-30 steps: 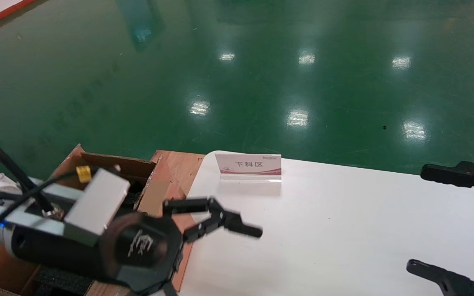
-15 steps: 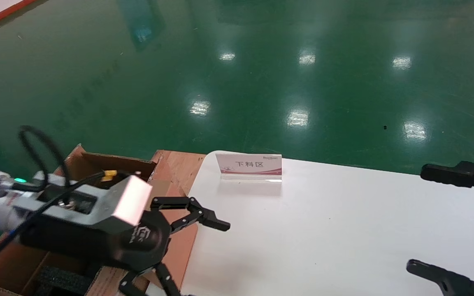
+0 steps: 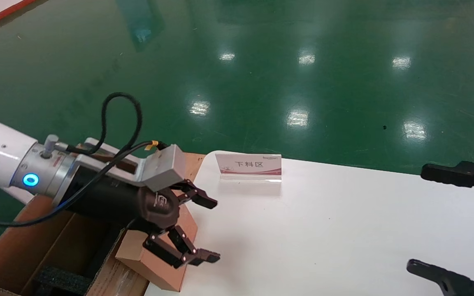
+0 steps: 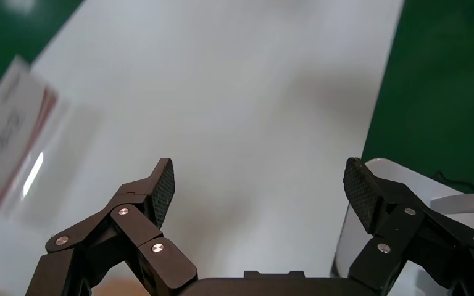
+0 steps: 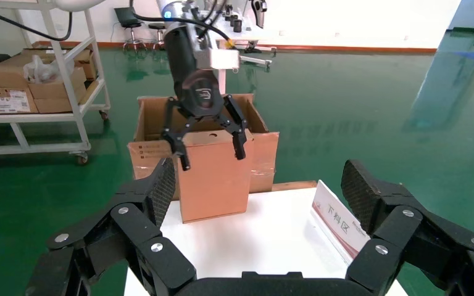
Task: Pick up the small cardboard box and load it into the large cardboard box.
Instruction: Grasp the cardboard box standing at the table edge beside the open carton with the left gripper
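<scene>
The small cardboard box [image 3: 159, 274] stands upright at the white table's left edge, against the large cardboard box [image 3: 15, 242]. In the right wrist view the small cardboard box [image 5: 213, 179] shows its round hole near the top, with the large cardboard box [image 5: 263, 154] behind it. My left gripper [image 3: 210, 229] hangs open just above and on the table side of the small box, holding nothing. In its own view the left gripper [image 4: 259, 182] has only white table between its pads. My right gripper [image 3: 431, 222] is open at the table's right side.
A red and white sign [image 3: 248, 166] stands at the table's far edge. Black foam [image 3: 60, 280] lies inside the large box. The white table [image 3: 344, 230] lies between the two grippers. A cart with cartons [image 5: 31, 80] stands on the green floor behind.
My left arm has come down and turned, and its open gripper has drawn back toward the table's left edge. The small box, hidden behind the arm before, now shows. The right gripper has not moved.
</scene>
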Motion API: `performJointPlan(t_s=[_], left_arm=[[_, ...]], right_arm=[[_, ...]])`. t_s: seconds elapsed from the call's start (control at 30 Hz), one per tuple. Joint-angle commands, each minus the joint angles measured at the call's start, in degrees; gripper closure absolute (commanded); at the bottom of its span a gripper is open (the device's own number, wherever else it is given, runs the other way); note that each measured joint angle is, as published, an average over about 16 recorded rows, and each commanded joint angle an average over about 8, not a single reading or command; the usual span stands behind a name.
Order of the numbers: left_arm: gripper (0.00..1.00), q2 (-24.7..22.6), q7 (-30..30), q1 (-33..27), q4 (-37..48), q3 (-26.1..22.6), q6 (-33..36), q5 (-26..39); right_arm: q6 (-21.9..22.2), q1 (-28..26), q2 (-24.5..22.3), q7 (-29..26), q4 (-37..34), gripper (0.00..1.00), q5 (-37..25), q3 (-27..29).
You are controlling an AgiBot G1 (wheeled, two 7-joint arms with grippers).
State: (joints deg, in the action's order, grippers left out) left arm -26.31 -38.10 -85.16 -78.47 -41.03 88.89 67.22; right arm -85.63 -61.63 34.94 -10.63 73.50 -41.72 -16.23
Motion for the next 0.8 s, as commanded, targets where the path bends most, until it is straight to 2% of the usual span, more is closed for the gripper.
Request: performJointPlan(t_s=[0.03,0.37,0.8], left_arm=[[0.0,-0.39,-4.33,-2.28,0.01,-1.6,0.27,2.43],[0.0,-1.91,-19.98,-12.38,0.01,-10.89,0.99,10.27],[0.0,-6.35,-32.01,-27.13,0.18,-25.8,1.4,21.32]], right_arm=[[0.0,0.0,0.0,0.0,0.0,0.0,0.01,-0.01],[0.02,-0.01,-0.02,0.02,0.0,0.0,0.03,-0.05],[0.05,-0.02,-0.04,0.05,0.0,0.0,0.07,-0.1]])
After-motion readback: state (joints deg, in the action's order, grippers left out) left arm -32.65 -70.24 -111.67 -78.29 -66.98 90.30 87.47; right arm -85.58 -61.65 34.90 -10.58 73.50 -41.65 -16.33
